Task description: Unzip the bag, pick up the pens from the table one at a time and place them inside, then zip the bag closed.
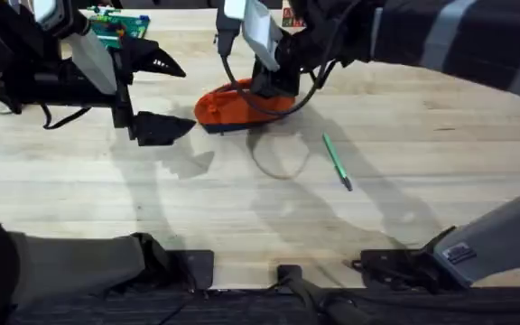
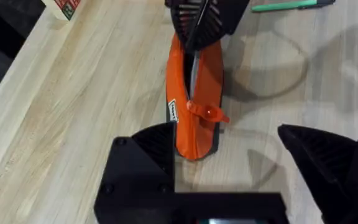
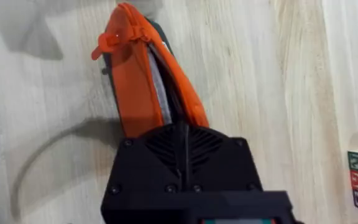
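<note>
Nearest the arms' bases, the front stretch of the tabletop (image 1: 106, 194) carries nothing the task needs. A little further in, right of the middle, the green pen (image 1: 337, 162) lies loose on the wood, its long axis slanting from the far left to the near right, dark tip toward the front edge. It is not held.

Beyond it, toward the far edge and about midway across, sits the orange bag (image 1: 237, 106), its long axis running left to right. The right hand (image 1: 273, 83) is closed above the bag's right end, holding nothing. The zipper pull (image 2: 207, 112) sits at the opposite, left end, and the seam already gapes along most of the bag's length, so the unzipping looks nearly or fully done.

The left hand (image 1: 156, 95) hovers just left of the bag, fingers wide apart and holding nothing, the bag's left end lying between them in its own camera. It faces straight down the bag's long axis, so it is the nearer hand to the pull. The pen lies nearer the right arm's side, and that hand is empty.
</note>
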`<state>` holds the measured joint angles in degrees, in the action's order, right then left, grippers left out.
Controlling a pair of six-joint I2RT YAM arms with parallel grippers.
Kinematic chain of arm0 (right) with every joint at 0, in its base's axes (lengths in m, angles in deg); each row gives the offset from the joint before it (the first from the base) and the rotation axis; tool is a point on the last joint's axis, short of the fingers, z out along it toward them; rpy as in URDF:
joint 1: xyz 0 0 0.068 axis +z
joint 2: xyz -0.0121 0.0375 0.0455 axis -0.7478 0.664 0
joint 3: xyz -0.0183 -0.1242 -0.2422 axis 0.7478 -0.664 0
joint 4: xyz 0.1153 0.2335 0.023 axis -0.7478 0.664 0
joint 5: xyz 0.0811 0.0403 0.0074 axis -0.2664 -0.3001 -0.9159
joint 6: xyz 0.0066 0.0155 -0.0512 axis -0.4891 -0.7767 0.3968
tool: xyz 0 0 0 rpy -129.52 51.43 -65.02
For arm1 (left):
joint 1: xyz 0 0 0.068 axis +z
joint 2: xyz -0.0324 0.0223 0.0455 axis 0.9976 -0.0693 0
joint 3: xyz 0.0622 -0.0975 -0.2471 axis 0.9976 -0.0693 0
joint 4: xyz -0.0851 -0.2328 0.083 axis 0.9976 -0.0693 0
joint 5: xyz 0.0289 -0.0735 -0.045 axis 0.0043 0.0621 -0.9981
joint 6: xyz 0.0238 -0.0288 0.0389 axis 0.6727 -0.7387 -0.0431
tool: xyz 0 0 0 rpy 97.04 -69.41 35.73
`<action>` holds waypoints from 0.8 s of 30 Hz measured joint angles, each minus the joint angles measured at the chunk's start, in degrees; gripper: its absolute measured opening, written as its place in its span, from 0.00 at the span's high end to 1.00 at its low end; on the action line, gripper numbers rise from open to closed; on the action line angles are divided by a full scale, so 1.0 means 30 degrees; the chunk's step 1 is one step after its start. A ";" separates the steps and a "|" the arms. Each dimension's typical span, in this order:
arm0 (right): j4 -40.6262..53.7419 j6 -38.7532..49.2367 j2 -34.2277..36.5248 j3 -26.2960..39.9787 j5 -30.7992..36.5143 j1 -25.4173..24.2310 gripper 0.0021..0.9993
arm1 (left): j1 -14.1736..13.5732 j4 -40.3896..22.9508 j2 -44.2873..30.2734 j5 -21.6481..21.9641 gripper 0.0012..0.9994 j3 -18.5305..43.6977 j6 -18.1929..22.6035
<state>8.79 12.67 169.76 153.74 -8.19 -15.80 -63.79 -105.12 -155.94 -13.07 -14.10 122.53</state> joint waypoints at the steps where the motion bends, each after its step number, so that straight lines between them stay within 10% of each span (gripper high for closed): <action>1: -0.0114 0.0000 0.0163 0.0000 0.0000 -0.0007 0.97 | 0.0000 -0.0007 0.0000 0.0007 0.01 0.0000 0.0000; 20: -0.0544 0.0000 0.2060 0.0015 -0.0408 -0.0007 0.97 | 0.0000 -0.0003 0.0000 0.0000 0.01 0.0000 0.0000; 22: -0.0536 -0.0058 0.2056 0.0015 -0.0408 -0.0007 0.90 | 0.0000 0.0000 0.0000 0.0000 0.01 0.0000 0.0000; 24: -0.0536 0.0000 0.2056 0.0015 -0.0408 -0.0007 0.61 | 0.0000 -0.0007 0.0000 0.0000 0.01 0.0000 -0.0003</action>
<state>7.18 12.67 175.93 153.78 -9.42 -15.82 -63.79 -105.15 -155.94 -13.07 -14.10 122.53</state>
